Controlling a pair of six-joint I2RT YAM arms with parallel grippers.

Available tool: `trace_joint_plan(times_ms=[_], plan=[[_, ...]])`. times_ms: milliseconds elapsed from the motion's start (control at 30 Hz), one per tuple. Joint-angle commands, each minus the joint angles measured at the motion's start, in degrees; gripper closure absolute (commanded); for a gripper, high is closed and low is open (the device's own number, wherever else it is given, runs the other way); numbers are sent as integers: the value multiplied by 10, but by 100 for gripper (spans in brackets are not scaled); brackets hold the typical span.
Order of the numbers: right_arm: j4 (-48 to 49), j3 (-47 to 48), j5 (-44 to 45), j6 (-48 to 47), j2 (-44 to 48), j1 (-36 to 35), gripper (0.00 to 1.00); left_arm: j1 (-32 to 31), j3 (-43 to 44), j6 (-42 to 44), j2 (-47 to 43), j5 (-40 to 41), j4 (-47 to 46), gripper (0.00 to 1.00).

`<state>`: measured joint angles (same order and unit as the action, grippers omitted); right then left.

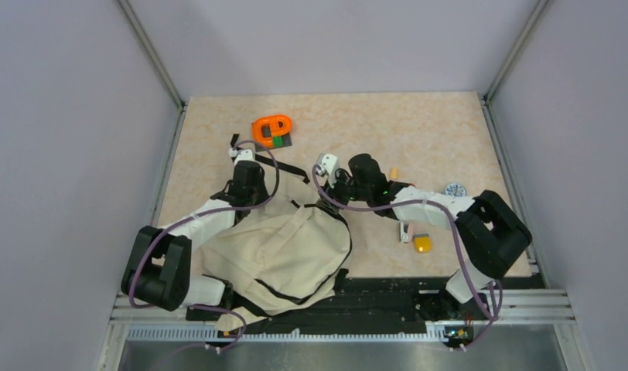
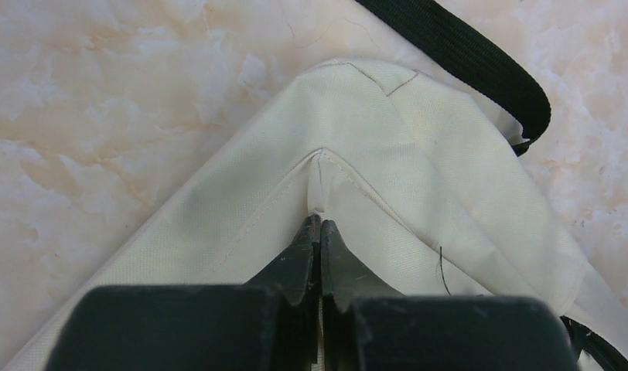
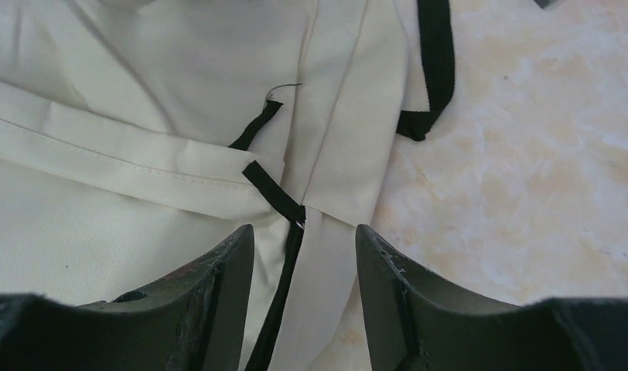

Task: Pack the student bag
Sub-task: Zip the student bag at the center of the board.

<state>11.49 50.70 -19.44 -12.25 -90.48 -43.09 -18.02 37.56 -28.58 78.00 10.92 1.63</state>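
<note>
The beige student bag point(image 1: 284, 251) with black straps lies on the table between the arms. My left gripper point(image 1: 245, 202) is at the bag's upper left corner, shut on a pinched fold of the bag's fabric point(image 2: 319, 193) in the left wrist view point(image 2: 320, 226). My right gripper point(image 1: 329, 202) hovers open over the bag's upper right edge. In the right wrist view its jaws point(image 3: 303, 236) straddle a black zipper line point(image 3: 284, 263) and a beige fold, without closing on them. A black strap point(image 2: 465, 58) lies past the bag's corner.
An orange tape dispenser on a dark block point(image 1: 272, 130) sits at the back. A small orange piece point(image 1: 393, 172), a round blue-white item point(image 1: 454, 189), a white item point(image 1: 406, 231) and a yellow item point(image 1: 423, 244) lie on the right side.
</note>
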Motion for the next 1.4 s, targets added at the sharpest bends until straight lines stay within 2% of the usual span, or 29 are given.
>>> trace_joint_plan(times_ms=[0, 267, 567, 667, 833, 900, 1067, 1233, 1367], plan=[[-16, 47, -106, -77, -43, -2, 49, 3, 2, 11, -15, -10, -28, 100], [-64, 100, -132, -188, -129, -2, 48, 4, 10, 13, -5, -20, -25, 100], [-78, 145, -145, -223, -183, -1, 50, 4, 16, 19, -1, -25, -25, 100], [-84, 156, -151, -229, -194, -1, 59, 4, 18, 19, 0, -28, -25, 100], [-75, 153, -143, -222, -193, -1, 92, 4, 31, 18, 7, -37, -2, 100], [-59, 139, -136, -212, -181, -1, 100, 4, 32, 18, 6, -36, -1, 100], [16, 68, -96, -159, -122, -1, 100, 5, 28, 16, -3, -12, 8, 100], [109, -20, -19, -101, -52, 1, 100, 14, 21, 14, -16, -5, 14, 100], [161, -80, -7, -77, -1, 1, 100, 23, 13, 12, -27, -5, 13, 100]])
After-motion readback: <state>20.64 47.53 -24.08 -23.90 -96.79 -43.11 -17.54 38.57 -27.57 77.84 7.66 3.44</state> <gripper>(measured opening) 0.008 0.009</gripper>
